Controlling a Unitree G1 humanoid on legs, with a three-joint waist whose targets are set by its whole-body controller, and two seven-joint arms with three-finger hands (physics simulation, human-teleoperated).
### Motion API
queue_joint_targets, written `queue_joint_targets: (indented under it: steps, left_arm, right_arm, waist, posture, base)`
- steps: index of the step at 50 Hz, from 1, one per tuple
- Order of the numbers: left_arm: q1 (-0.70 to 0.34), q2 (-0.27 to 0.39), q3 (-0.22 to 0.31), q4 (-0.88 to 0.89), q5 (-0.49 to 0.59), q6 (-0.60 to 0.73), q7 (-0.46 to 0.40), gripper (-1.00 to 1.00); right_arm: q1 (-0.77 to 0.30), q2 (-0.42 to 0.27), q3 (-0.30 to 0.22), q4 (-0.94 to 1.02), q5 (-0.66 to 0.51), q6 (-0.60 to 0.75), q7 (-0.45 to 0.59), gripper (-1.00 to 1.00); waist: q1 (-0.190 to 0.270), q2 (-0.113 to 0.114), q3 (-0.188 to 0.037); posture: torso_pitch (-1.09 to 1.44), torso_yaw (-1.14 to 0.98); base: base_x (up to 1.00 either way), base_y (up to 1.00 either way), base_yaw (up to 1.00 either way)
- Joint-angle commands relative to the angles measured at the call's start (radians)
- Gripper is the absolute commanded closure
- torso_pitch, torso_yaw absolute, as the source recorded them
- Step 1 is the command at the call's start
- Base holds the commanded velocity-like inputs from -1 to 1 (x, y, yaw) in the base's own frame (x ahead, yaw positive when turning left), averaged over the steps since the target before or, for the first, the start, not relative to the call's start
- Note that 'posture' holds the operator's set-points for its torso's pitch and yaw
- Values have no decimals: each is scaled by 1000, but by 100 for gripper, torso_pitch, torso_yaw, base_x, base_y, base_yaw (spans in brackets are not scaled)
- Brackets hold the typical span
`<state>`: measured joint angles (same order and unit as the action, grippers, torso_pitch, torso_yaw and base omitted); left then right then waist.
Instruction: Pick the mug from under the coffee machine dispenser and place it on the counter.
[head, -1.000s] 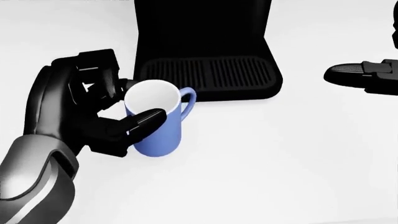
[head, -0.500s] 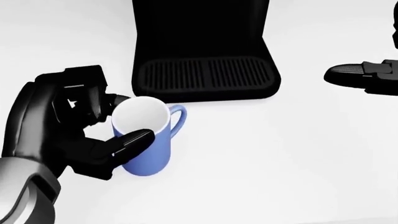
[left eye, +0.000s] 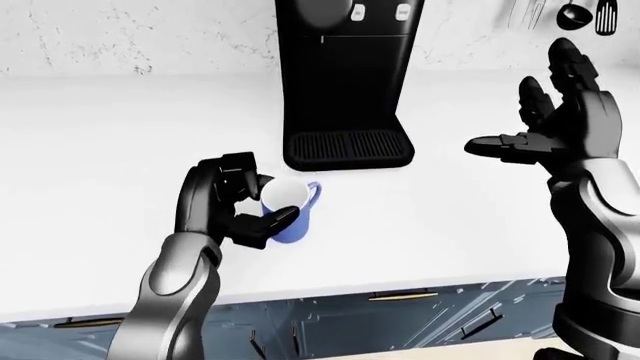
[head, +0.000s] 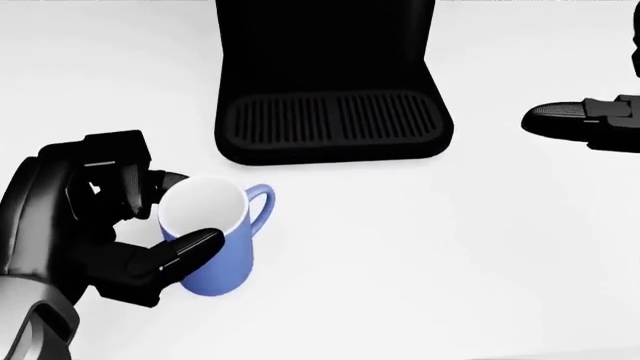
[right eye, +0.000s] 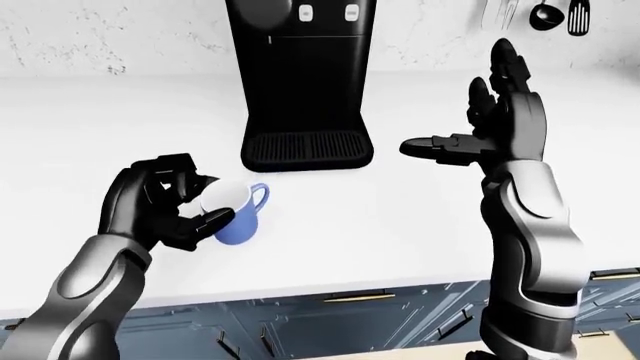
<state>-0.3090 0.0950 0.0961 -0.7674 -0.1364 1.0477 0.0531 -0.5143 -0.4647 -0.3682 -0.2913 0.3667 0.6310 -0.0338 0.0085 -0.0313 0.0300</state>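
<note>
I've got the left hand (head: 95, 232) clenched round the blue mug (head: 212, 238), now near-left of the coffee machine (head: 325, 82); right hand (left eye: 545, 120) splayed open; I'd lower it level onto the counter (head: 430, 270) before releasing.

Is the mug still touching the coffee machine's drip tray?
Apart. In the head view white counter shows between the mug, gripped by the left hand, and the drip tray.
</note>
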Motion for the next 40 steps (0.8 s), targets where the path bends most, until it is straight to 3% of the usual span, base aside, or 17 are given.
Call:
queue_joint_targets:
  steps: [1,9,16,30,38,40]
  left_arm:
    - [-18,3,3,-21,14,-25,-3,100]
    - [-18,0,2,-27,25,-16,-11,99]
    - [-22,-4,4,-32,30,-6,-13,25]
    - [-34,1,7,-34,36,2,-19,-26]
    - [-37,5,11,-31,39,3,-24,-95]
    - [-38,6,12,-30,40,3,-24,-100]
  right_arm:
    - [-27,-16,-14,-30,-2,-30,0,-100]
    - [-26,-16,-14,-33,-2,-28,0,-100]
    - [-24,-16,-15,-33,-2,-29,2,-100]
    - [-26,-18,-17,-38,0,-23,2,-100]
    - [-29,-20,-16,-35,0,-24,3,-100]
    - [-29,-21,-16,-33,-1,-24,4,-100]
  waist:
    - [0,-3,-20]
    - [0,-3,-21]
    - [0,-3,-21]
    - [0,-3,-21]
    - [-1,-3,-21]
    - [-1,-3,-21]
  posture:
    - [0,0]
    - [0,0]
    - [0,0]
    - [0,0]
    - [0,0]
    - [0,0]
  base:
    - [0,0,0]
    - [0,0,0]
    - [0,0,0]
    - [0,0,0]
    - [0,0,0]
    - [0,0,0]
